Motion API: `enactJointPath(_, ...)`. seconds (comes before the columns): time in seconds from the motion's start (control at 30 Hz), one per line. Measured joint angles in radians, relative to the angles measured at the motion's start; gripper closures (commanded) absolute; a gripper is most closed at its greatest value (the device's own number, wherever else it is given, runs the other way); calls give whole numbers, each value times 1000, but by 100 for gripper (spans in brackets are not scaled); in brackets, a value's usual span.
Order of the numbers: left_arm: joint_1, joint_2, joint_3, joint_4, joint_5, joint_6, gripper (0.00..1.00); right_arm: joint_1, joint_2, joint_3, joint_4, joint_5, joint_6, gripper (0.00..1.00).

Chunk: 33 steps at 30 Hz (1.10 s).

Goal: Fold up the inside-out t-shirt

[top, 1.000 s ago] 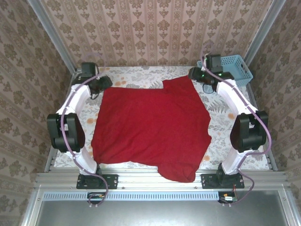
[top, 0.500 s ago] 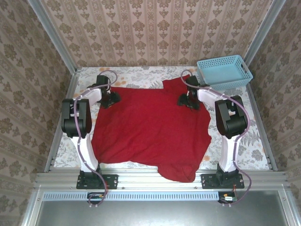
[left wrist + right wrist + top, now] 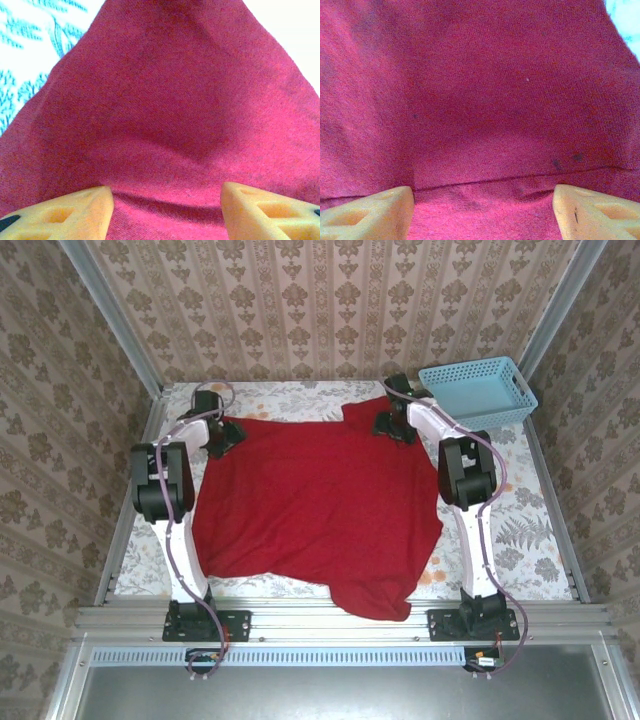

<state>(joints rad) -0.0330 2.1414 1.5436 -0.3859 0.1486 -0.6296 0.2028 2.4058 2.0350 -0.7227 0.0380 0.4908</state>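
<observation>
On the flower-patterned table top [image 3: 520, 530], the plain red soft cloth t-shirt [image 3: 320, 500] was seen spread out nearly flat between the two arms. Its near hem was draped a little over the table's front edge. A small flap of the shirt was raised at the far edge, just left of the right arm's wrist.

The left gripper [image 3: 222, 436] was placed at the shirt's far left corner, low over the cloth. In the left wrist view its yellow fingers [image 3: 75, 212] were held well apart, and red fabric was seen lying slack between and beyond them. The jaws were released, and nothing was pinched.

The right gripper [image 3: 390, 427] was set at the shirt's far right corner. In the right wrist view its yellow fingers [image 3: 592, 212] were likewise spread wide. A seam line of the cloth ran across the gap between them, and no fabric was clamped.

A light-blue plastic lattice basket [image 3: 487, 416] was stood at the table's far right corner, just beyond the right arm and apart from the shirt.
</observation>
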Motion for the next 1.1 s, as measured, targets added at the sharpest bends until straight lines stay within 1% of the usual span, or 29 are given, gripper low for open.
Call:
enactJointPath(0.23, 16, 58, 79, 33, 6, -36, 40, -15, 191, 342, -102, 6, 0, 30)
enactJointPath(0.4, 22, 120, 167, 50, 31, -51, 40, -45, 304, 548, -118, -35, 3, 35)
enactJointPath(0.5, 22, 152, 219, 49, 53, -52, 40, -71, 340, 620, -103, -75, 4, 37)
enactJointPath(0.57, 22, 163, 242, 42, 66, -51, 38, -89, 352, 654, -90, -99, 4, 36)
enactJointPath(0.67, 21, 153, 247, 1, 68, -43, 32, -111, 349, 686, -89, -117, -8, 34)
enactJointPath(0.73, 22, 120, 228, -40, 49, -29, 28, -124, 325, 680, -105, -122, -29, 34)
enactJointPath(0.8, 23, 13, 132, -67, 16, -14, 25, -127, 243, 591, -122, -122, -62, 33)
enactJointPath(0.87, 26, -139, 4, -87, -15, -3, 23, -118, 102, 417, -113, -122, -94, 31)
enactJointPath(0.97, 31, -425, -207, -87, -81, 2, 20, -77, -188, 67, -47, -125, -116, 30)
enactJointPath(1.03, 35, -589, -340, -75, -119, 1, 18, -43, -395, -167, 6, -132, -114, 30)
enactJointPath(1.1, 36, -705, -467, -66, -148, 0, 18, -6, -582, -381, 67, -148, -95, 30)
